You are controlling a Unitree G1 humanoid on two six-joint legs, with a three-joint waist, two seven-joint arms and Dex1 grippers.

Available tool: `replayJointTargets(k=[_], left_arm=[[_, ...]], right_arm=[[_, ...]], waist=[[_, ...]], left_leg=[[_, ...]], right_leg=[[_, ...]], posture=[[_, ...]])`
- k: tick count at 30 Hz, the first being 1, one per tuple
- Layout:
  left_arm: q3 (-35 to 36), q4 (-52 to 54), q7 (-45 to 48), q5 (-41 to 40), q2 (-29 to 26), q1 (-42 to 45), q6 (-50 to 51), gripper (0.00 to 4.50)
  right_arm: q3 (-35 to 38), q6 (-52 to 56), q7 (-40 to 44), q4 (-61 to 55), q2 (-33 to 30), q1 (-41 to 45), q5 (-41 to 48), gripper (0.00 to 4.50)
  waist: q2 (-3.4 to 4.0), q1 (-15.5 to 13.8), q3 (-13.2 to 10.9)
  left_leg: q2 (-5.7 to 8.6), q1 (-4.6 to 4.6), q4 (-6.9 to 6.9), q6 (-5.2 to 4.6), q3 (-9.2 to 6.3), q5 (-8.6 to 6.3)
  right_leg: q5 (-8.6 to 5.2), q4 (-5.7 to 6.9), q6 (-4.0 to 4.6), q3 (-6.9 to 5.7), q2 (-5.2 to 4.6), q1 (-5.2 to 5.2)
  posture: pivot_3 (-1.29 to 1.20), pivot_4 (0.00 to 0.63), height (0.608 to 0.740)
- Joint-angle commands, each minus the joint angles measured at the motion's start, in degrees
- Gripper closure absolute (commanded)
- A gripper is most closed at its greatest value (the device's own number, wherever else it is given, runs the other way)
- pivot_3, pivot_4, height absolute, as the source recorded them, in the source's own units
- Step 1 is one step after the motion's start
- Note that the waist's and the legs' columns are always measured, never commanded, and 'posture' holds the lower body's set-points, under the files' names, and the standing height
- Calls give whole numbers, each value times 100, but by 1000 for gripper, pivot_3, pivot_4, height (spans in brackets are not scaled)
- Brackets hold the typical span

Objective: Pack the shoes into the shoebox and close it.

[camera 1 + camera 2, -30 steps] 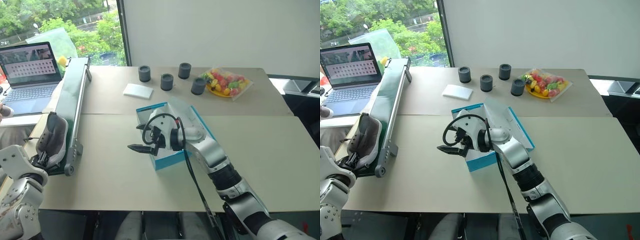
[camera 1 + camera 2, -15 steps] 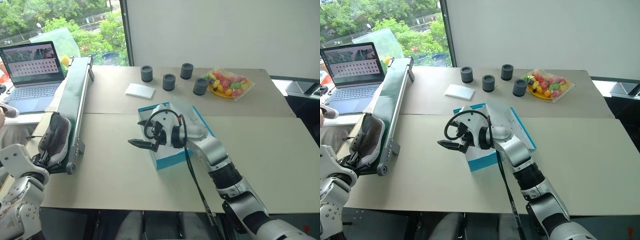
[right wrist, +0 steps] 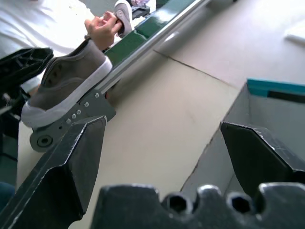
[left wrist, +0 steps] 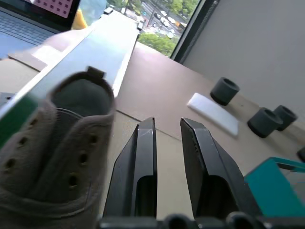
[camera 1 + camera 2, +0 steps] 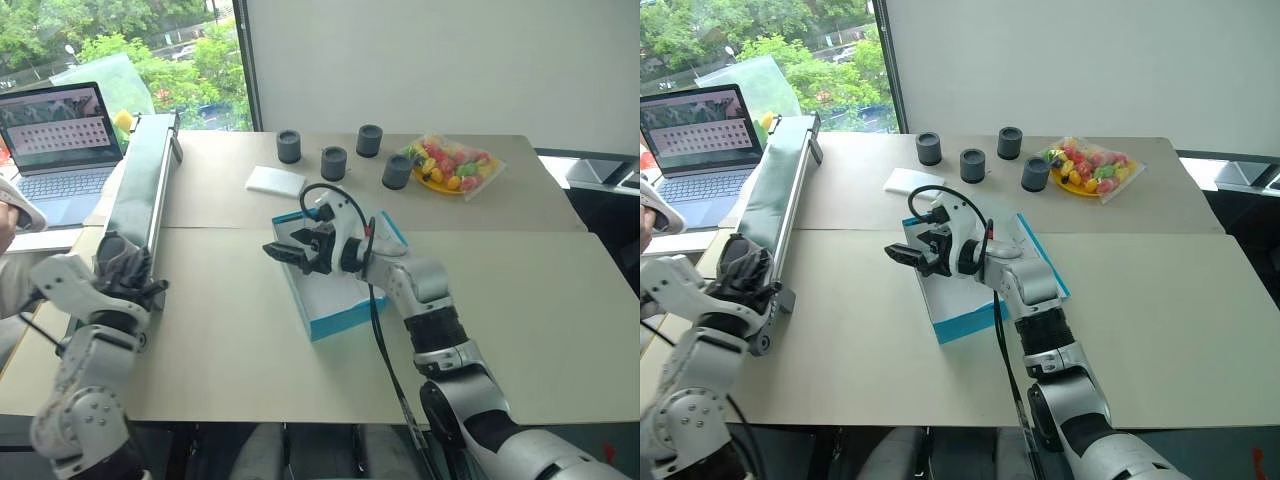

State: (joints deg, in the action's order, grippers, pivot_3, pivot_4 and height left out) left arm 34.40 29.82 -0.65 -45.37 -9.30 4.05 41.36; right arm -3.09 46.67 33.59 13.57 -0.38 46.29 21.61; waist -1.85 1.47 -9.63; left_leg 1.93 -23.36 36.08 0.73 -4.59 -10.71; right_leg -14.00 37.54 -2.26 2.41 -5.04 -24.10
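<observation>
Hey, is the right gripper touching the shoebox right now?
Cannot tell. In the left eye view the open right gripper overlaps the shoebox at its far left corner, and the right wrist view shows the box wall between its fingers, but no plain contact or gap.

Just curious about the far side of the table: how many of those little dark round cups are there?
4, all on the far side of the table: one nearest the window, one beside the white pad, one farthest back, one beside the plate of colourful items.

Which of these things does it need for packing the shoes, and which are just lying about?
For the job: shoe, blue shoebox.

Lying about: laptop, four dark cups, candy bag, white pad, green conveyor.
</observation>
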Motion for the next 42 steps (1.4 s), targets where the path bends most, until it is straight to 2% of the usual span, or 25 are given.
replayJointTargets(k=[1,10,13,15,17,20,23,25,30,31,38,42], left_arm=[[-197,293,-86,12,-111,-124,-88,3591],[-583,524,-107,526,-753,-343,-139,3591],[-786,1303,-465,772,-850,-455,-26,3591],[-1000,2173,-1041,956,-661,-615,157,3591],[-1354,2866,-1529,984,-543,-982,314,3591],[-1741,3018,-2029,965,-542,-2027,-472,3591],[-1914,3018,-2300,1089,-373,-3107,-1179,2948],[-1949,3018,-2519,1090,-209,-3594,-1367,2178],[-1816,3018,-2944,933,329,-3662,-1252,235],[-1803,3018,-2967,908,363,-3626,-1223,84],[-1392,2459,-3366,511,681,-2733,-894,84],[-1238,2210,-3624,584,705,-2383,-552,84]], right_arm=[[125,73,-75,-142,27,214,154,0],[100,7,-155,-146,-6,166,112,0],[75,12,-143,-196,-49,128,96,0],[85,11,-105,-190,-103,144,106,0],[97,-14,-58,-149,-166,161,106,0],[78,-74,-19,-58,-226,162,71,0],[49,-69,17,-27,-247,165,89,0],[16,-67,63,-7,-259,177,97,0],[-75,-82,163,59,-245,185,63,0],[-80,-80,169,57,-243,186,62,0],[-96,-108,185,47,-191,186,82,0],[-49,-99,176,36,-176,194,109,0]], waist=[[0,37,0],[1,98,0],[0,97,0],[0,96,-1],[-1,106,0],[0,123,0],[1,113,-2],[2,106,-2],[3,59,-3],[3,55,-3],[3,76,-3],[3,102,-2]], left_leg=[[-1,1,-1,0,1,0],[0,2,0,-1,1,0],[-1,-1,0,-1,0,0],[-1,-3,0,0,0,0],[0,-3,-1,0,-1,0],[-2,0,-4,-1,3,-1],[-11,7,-9,-1,7,-1],[-28,8,-8,-1,13,-1],[-54,-2,-1,-1,14,-1],[-55,-4,1,-1,14,-1],[-63,-6,2,2,16,-3],[-65,-5,3,2,16,-3]], right_leg=[[0,1,0,0,2,0],[0,-1,0,1,6,3],[0,-4,-1,1,6,2],[0,-4,0,2,5,1],[0,-6,-1,4,3,2],[0,-5,0,10,4,1],[-4,-1,6,15,12,1],[-2,-12,10,15,15,5],[1,-48,14,6,44,18],[1,-49,14,6,48,18],[10,-46,27,6,64,13],[13,-46,28,5,67,14]], posture=[[0,150,726],[0,150,726],[0,150,726],[0,150,726],[0,150,726],[0,150,726],[0,150,726],[0,150,726],[0,150,726],[0,150,726],[0,150,726],[0,150,726]])
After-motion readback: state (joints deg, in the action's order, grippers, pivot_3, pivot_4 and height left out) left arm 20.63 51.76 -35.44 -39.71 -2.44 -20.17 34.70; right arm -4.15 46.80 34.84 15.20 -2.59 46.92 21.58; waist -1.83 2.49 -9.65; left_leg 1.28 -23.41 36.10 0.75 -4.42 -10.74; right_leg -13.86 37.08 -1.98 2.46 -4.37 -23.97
